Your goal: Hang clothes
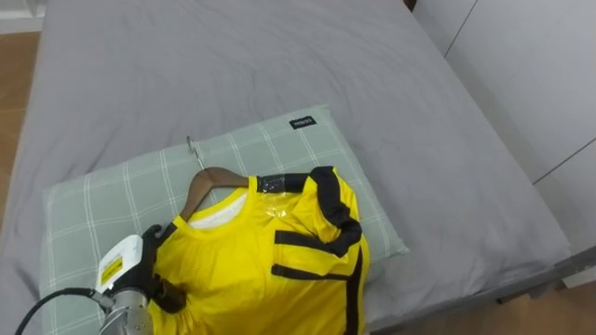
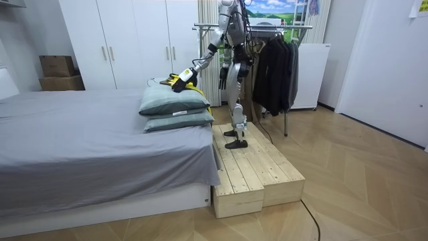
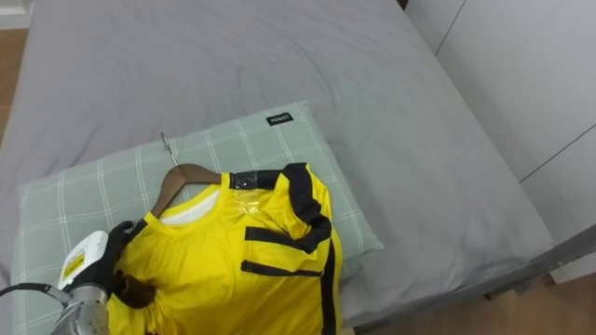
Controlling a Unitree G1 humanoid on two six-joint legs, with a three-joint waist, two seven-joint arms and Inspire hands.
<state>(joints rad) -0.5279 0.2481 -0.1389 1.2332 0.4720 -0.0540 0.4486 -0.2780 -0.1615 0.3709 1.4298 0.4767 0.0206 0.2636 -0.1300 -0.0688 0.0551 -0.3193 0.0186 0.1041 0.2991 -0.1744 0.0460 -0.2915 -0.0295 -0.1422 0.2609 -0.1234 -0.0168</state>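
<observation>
Left hand (image 1: 144, 256): at 7 o'clock in the eye view, fingers still open round the near shoulder of the yellow shirt (image 1: 270, 261), starting to close on the cloth where the hanger arm runs under it. Right hand (image 2: 222, 79): hangs at the robot's side in the room view, fingers fully open. Grey bed (image 1: 233, 65): spreads from 9 through 12 to 3 o'clock. Wooden platform (image 2: 257, 174): set against the bed's end; the robot stands on it, facing the bed. Clothes rack (image 2: 267, 27): behind the robot, dark garments hanging on it. Checked green pillow (image 1: 298, 149): on the bed, centre to 6 o'clock, stacked on a second pillow (image 2: 177, 122). The shirt, yellow with black stripes, lies flat on the top pillow at 6 o'clock, collar towards 11 o'clock. Wooden hanger (image 1: 214, 179): inside the collar, one arm bare, metal hook (image 1: 193, 149) towards 11 o'clock, resting on the pillow.
</observation>
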